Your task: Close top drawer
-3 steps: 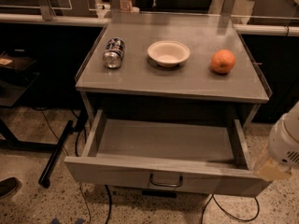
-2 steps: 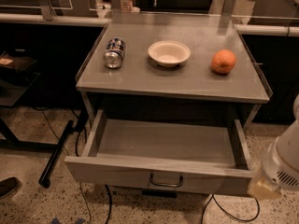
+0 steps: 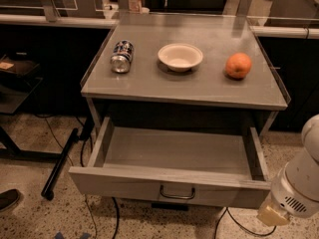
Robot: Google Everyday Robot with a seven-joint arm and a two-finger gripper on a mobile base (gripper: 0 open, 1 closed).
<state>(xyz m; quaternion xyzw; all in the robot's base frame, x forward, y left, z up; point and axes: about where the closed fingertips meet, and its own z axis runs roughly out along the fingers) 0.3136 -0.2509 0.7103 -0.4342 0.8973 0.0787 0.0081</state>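
Note:
The top drawer (image 3: 174, 153) is pulled wide open under the grey tabletop. Its plain grey tray is bare. Its flat front panel (image 3: 124, 185) carries a small dark loop handle (image 3: 177, 193) at centre. My white arm (image 3: 299, 183) comes in at the lower right, and its beige end (image 3: 269, 215) sits just beside the right end of the drawer front. The gripper itself is at the lower right of the picture, in view.
On the tabletop (image 3: 149, 83) lie a drinks can on its side (image 3: 122, 57), a white bowl (image 3: 180, 57) and an orange (image 3: 239, 65). Black cables and a dark bar (image 3: 60, 166) lie on the floor to the left. A shoe (image 3: 7, 200) shows at the far left.
My arm has dropped lower and a little to the left, toward the right end of the drawer front. The drawer has not moved.

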